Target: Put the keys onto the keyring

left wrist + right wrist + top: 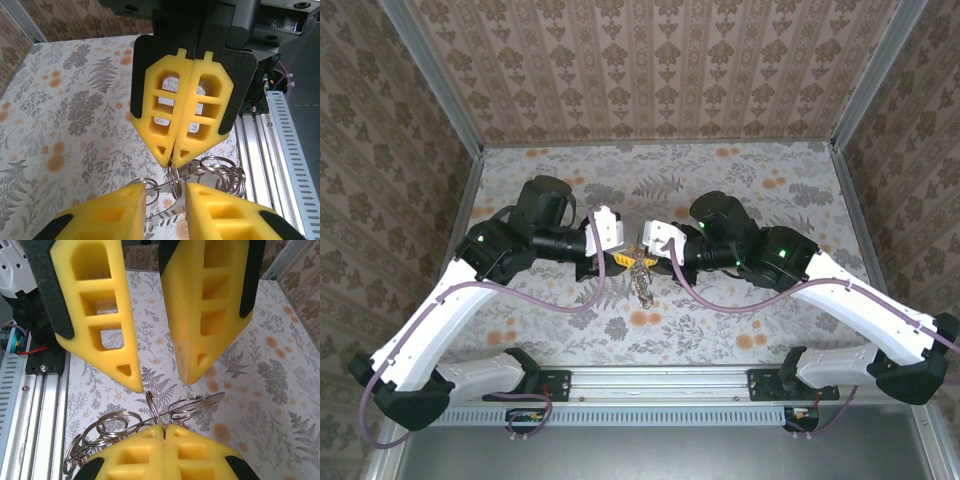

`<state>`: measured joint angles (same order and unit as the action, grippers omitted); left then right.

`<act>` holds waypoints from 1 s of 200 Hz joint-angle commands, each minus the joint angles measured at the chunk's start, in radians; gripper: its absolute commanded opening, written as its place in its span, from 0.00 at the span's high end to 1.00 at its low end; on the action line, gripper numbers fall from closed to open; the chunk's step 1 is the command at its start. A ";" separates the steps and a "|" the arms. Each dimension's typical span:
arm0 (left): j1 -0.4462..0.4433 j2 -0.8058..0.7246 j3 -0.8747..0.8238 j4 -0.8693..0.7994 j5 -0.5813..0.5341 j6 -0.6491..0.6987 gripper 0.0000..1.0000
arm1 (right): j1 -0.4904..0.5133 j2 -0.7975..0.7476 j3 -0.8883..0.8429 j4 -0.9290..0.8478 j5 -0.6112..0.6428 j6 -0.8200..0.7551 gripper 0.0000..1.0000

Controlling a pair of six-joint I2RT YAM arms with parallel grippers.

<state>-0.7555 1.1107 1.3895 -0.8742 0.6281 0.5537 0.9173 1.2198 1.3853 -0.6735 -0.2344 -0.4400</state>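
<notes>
Now R gripper (pixel 164 429) is pinched shut on one ring of the keyring (pixel 642 275), a bunch of linked silver rings held btw the two grippers, mid table (pixel 750 180). L gripper (pixel 165 194) is part open, holding nothing, rings just at its gap. Flat silver strip (pixel 214 399) sticks out of the rings; can't tell if it's a key.

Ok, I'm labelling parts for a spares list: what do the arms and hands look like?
The left arm and right arm have white links, black joints and purple-grey cables. The left hand and right hand have yellow, window-cut fingers with black backing.
</notes>
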 commanded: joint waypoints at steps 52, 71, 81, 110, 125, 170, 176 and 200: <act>-0.017 0.002 -0.026 0.036 -0.005 -0.015 0.72 | 0.000 0.018 0.053 0.030 0.014 0.015 1.00; -0.020 0.013 -0.023 0.032 -0.017 -0.014 0.72 | 0.001 0.012 0.049 0.034 0.010 0.014 1.00; -0.023 0.020 -0.021 0.030 -0.029 -0.013 0.73 | 0.002 0.010 0.050 0.034 0.007 0.012 1.00; -0.033 0.040 -0.015 0.028 -0.048 -0.009 0.83 | 0.000 0.003 0.044 0.037 -0.001 0.011 1.00; -0.037 0.043 -0.014 0.029 -0.049 -0.008 1.00 | 0.001 0.001 0.037 0.043 -0.002 0.010 1.00; -0.038 0.035 -0.026 0.053 -0.048 -0.012 1.00 | 0.005 -0.023 0.011 0.068 -0.009 -0.004 1.00; -0.038 0.035 -0.026 0.057 -0.038 -0.014 1.00 | 0.005 -0.026 0.005 0.073 -0.013 -0.006 1.00; -0.038 0.017 -0.061 0.124 0.007 -0.032 1.00 | 0.007 -0.035 -0.018 0.105 -0.023 0.006 0.94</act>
<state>-0.7860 1.1313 1.3647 -0.8238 0.5968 0.5453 0.9104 1.2201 1.3846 -0.6788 -0.2161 -0.4400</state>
